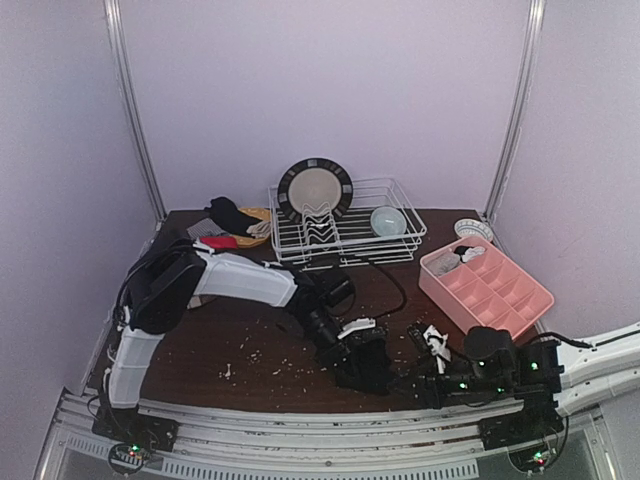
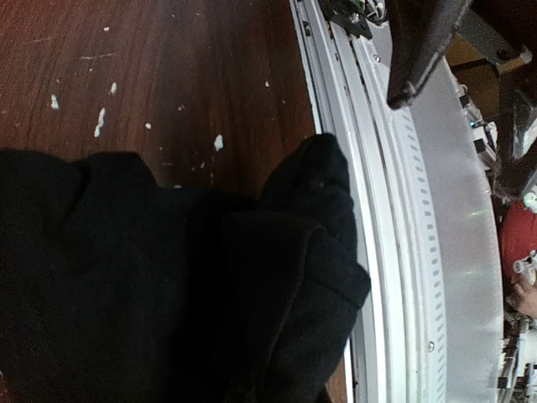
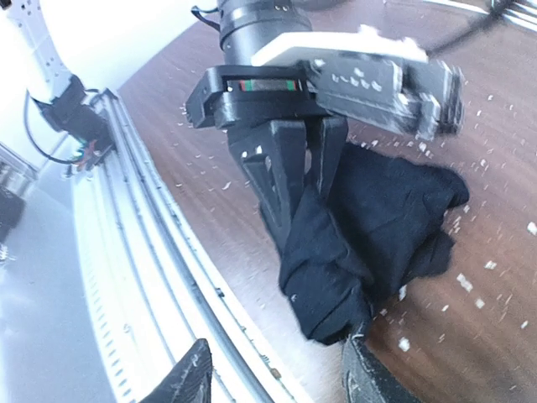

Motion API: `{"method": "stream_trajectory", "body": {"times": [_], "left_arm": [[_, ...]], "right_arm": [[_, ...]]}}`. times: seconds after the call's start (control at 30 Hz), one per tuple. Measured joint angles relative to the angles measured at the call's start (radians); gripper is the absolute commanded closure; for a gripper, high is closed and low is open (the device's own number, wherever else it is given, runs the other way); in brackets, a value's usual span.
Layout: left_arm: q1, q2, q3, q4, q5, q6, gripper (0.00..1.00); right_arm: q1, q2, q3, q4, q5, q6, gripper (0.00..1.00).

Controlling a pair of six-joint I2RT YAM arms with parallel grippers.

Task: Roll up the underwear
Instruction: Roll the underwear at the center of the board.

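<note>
The roll looks half done: the left end effector (image 3: 304,197) is clenched on the bunched black underwear (image 3: 377,218) at the counter's (image 1: 240,330) near edge, and the right end effector (image 3: 277,374), released beside it, probably must regrip the loose fold and turn it over.

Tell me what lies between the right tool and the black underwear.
Nothing but a short stretch of crumb-flecked tabletop, seen in the right wrist view: the open right tool sits just short of the black underwear, which the left tool pinches.
</note>
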Motion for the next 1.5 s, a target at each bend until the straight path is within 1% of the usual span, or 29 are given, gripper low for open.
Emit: {"method": "stream_trajectory", "body": {"times": [0.13,0.3,0.37,0.47,0.67,0.8,0.87,0.93,0.97,1.0,1.03,1.07,1.23,1.5], "left_arm": [[0.019,0.051,0.054,-0.073,0.076,-0.013,1.00],[0.039,0.103,0.109,-0.146,0.146,-0.023,1.00],[0.045,0.126,0.132,-0.174,0.166,-0.025,1.00],[0.055,0.156,0.156,-0.206,0.205,-0.029,1.00],[0.062,0.174,0.164,-0.243,0.242,-0.031,1.00],[0.063,0.179,0.165,-0.257,0.250,-0.031,1.00],[0.064,0.183,0.166,-0.261,0.257,-0.031,1.00],[0.065,0.191,0.170,-0.265,0.264,-0.031,0.98],[0.065,0.193,0.171,-0.266,0.265,-0.031,0.93],[0.066,0.193,0.171,-0.266,0.266,-0.031,0.36],[0.067,0.193,0.171,-0.267,0.266,-0.030,0.06],[0.067,0.193,0.171,-0.267,0.263,-0.029,0.03],[0.068,0.152,0.155,-0.296,0.322,-0.044,0.02],[0.064,0.057,0.063,-0.212,0.234,-0.095,0.02]], "right_arm": [[0.004,0.103,0.070,-0.013,0.034,-0.069,0.48],[0.004,0.241,0.101,0.047,0.060,-0.111,0.40],[0.004,0.294,0.111,0.072,0.071,-0.122,0.38],[0.004,0.365,0.131,0.109,0.094,-0.130,0.38],[-0.001,0.474,0.206,0.110,0.137,-0.124,0.42],[-0.021,0.511,0.240,0.077,0.138,-0.098,0.50],[-0.035,0.539,0.244,0.062,0.128,-0.079,0.60],[-0.042,0.565,0.245,0.061,0.113,-0.062,0.73],[-0.043,0.576,0.250,0.064,0.099,-0.043,0.79],[-0.043,0.581,0.254,0.066,0.096,-0.038,0.82],[-0.043,0.587,0.259,0.068,0.085,-0.021,0.87],[-0.043,0.590,0.261,0.069,0.082,-0.019,0.89],[-0.053,0.613,0.261,0.087,0.068,0.026,0.94],[-0.067,0.637,0.261,0.122,0.053,0.063,0.95]]}}
